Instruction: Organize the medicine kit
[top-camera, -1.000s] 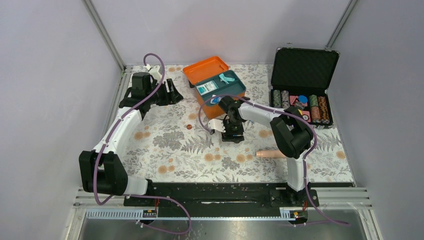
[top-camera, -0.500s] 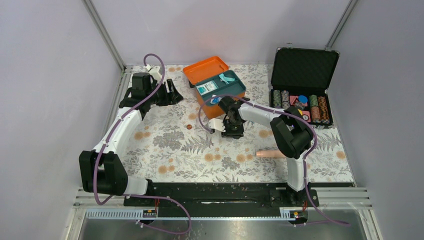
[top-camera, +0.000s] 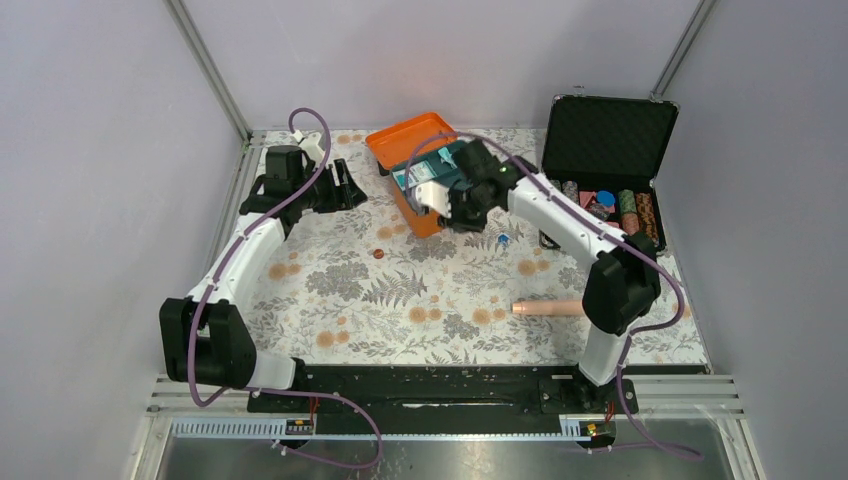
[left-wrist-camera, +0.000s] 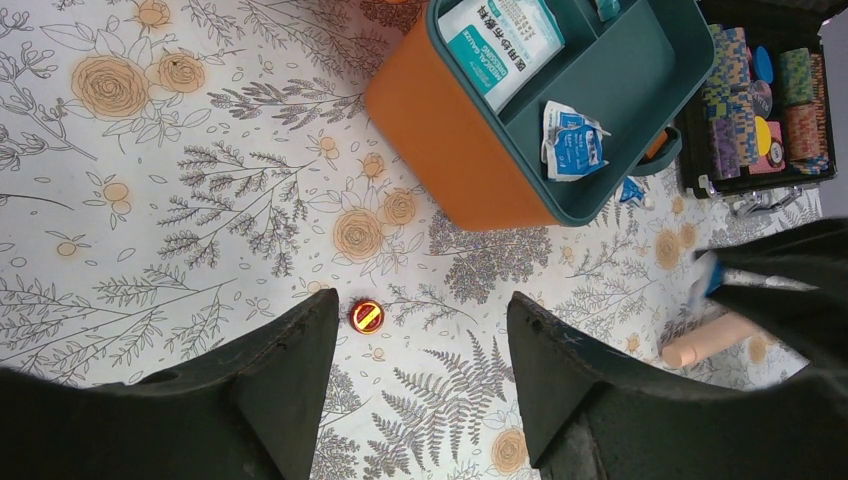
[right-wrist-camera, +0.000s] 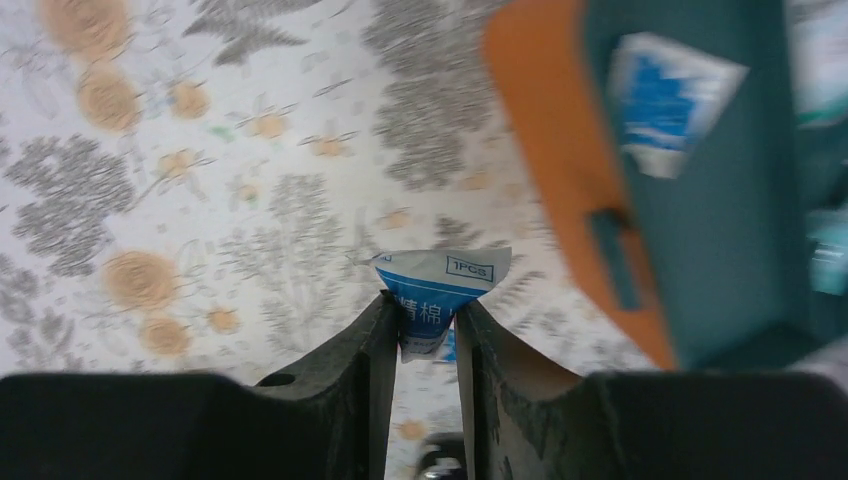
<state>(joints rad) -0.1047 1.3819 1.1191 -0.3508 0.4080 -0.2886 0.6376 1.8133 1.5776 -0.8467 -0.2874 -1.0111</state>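
The orange medicine kit (top-camera: 428, 218) stands open at the back centre, its lid (top-camera: 408, 136) laid back. Its teal tray (left-wrist-camera: 640, 75) holds a large white-and-teal packet (left-wrist-camera: 500, 35) and a small white-and-blue packet (left-wrist-camera: 573, 140). My right gripper (top-camera: 462, 210) hovers at the kit's front right corner. In the right wrist view this gripper (right-wrist-camera: 425, 310) is shut on a small white-and-blue packet (right-wrist-camera: 440, 280), beside the orange wall (right-wrist-camera: 555, 150). My left gripper (top-camera: 350, 185) is open and empty left of the kit, above the cloth (left-wrist-camera: 420, 305).
A black case of poker chips (top-camera: 605, 205) stands open at the right. A beige cylinder (top-camera: 548, 307) lies on the floral cloth at front right. A red bottle cap (top-camera: 378, 254) and a small blue item (top-camera: 503, 239) lie in front of the kit.
My right gripper has risen from the cloth and moved backward to the kit's front corner, carrying the small packet. The left arm has not moved.
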